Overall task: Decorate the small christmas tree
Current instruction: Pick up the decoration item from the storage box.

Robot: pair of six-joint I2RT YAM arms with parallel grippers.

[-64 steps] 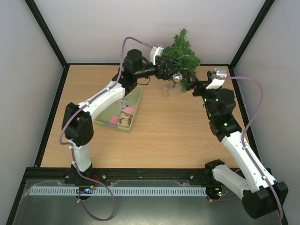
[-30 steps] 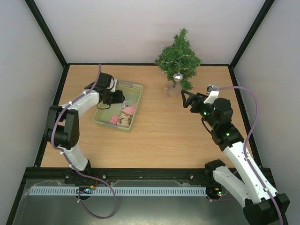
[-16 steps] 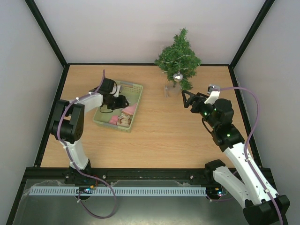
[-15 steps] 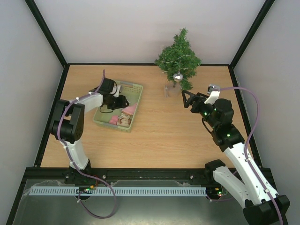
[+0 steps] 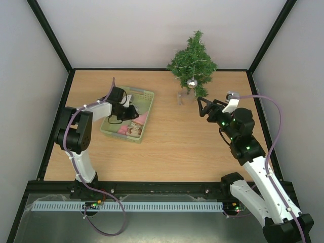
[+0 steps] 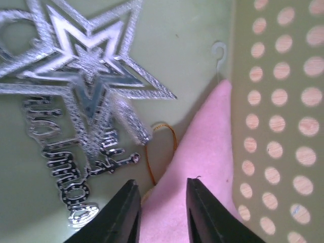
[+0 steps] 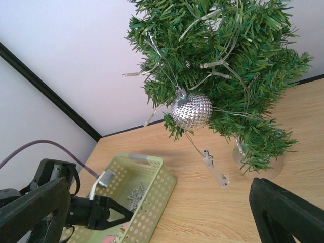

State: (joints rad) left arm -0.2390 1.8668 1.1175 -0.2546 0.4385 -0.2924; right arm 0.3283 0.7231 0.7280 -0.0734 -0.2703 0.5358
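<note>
We see left gripper (image 6: 163, 212), jaws narrow, above flat pink piece (image 6: 202, 152) in perforated pale-green basket (image 6: 278, 126) | right gripper (image 7: 154, 195), jaws wide, facing bushy dark-green small christmas tree (image 7: 243, 45)

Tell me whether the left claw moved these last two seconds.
Yes: the left claw swung left, from the small christmas tree into the basket.

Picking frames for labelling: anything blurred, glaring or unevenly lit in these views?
Top external: even light, soft shadows on the table. Left wrist: the silver star glints brightly yet is crisp; the left pincer at the bottom edge is slightly soft. Right wrist: the small christmas tree and silver ball are sharp; the right pincer shows only as dark, soft fingers in the lower corners.
</note>
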